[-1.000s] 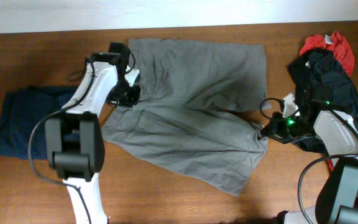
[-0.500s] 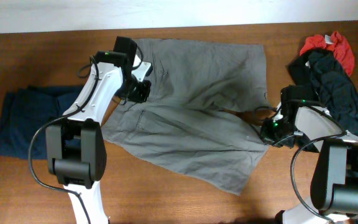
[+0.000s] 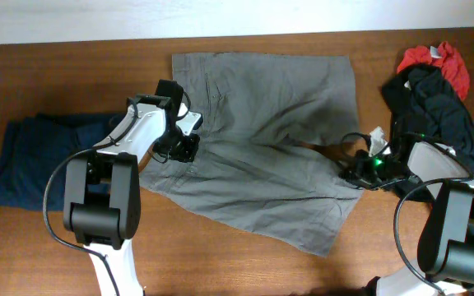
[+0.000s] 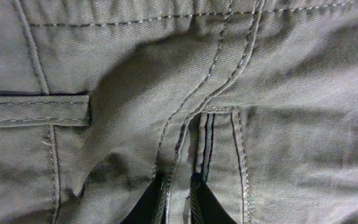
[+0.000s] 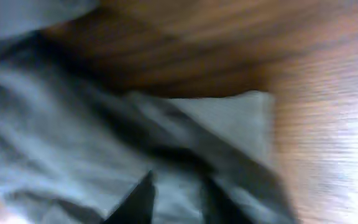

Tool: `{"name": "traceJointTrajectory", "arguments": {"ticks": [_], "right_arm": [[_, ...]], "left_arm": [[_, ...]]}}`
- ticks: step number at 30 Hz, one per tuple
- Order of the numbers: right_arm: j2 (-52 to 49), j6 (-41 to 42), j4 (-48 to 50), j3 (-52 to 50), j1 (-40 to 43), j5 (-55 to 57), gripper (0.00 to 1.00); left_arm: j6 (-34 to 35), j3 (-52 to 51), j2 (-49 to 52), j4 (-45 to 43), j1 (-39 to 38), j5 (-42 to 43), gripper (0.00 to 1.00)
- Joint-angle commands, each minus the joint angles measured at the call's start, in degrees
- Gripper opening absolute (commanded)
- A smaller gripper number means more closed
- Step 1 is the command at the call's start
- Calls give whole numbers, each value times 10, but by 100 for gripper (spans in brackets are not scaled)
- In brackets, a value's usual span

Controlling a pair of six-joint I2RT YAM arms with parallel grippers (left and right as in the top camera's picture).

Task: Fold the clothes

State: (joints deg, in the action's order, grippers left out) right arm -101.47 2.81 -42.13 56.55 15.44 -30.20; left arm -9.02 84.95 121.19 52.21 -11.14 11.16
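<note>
The grey shorts (image 3: 262,140) lie spread on the wooden table, waistband to the left, legs to the right. My left gripper (image 3: 184,146) rests on the waistband side. In the left wrist view it (image 4: 178,196) is slightly open, pressed on the grey cloth (image 4: 135,93) beside a stitched seam. My right gripper (image 3: 354,174) sits at the hem of the near leg. The right wrist view is blurred, but there its fingers (image 5: 176,196) stand apart over the grey cloth (image 5: 55,124) next to bare wood.
A folded dark navy garment (image 3: 31,160) lies at the left of the table (image 3: 220,263). A heap of black and red garments (image 3: 434,90) sits at the back right, close to my right arm.
My left gripper has come down and slightly toward the near side, onto the waistband. The right gripper's fingers have parted at the hem.
</note>
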Motion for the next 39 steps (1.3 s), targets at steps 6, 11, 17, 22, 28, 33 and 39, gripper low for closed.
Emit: {"name": "traceJointTrajectory", "arguments": {"ticks": [6,11,17,22,28,33,39], "right_arm": [[0,-2,55,12,-1,28,38],[0,10,89,12,-1,34,39],[0,11,115,14,0,48,36],[0,45,117,17,3,68,32],[1,23,118,31,5,18,33],[1,-56,117,42,5,-92,37],[1,-32,91,43,5,17,40]], "left_arm": [[-10,-23,7,-10,1,-7,15],[-10,-24,7,-9,2,-7,15],[-10,-24,7,-16,1,-6,15],[-10,-24,7,-17,2,-6,15],[-10,-24,7,-21,2,-6,16],[-10,-24,7,-26,2,-7,16],[-10,-24,7,-32,2,-7,16]]}}
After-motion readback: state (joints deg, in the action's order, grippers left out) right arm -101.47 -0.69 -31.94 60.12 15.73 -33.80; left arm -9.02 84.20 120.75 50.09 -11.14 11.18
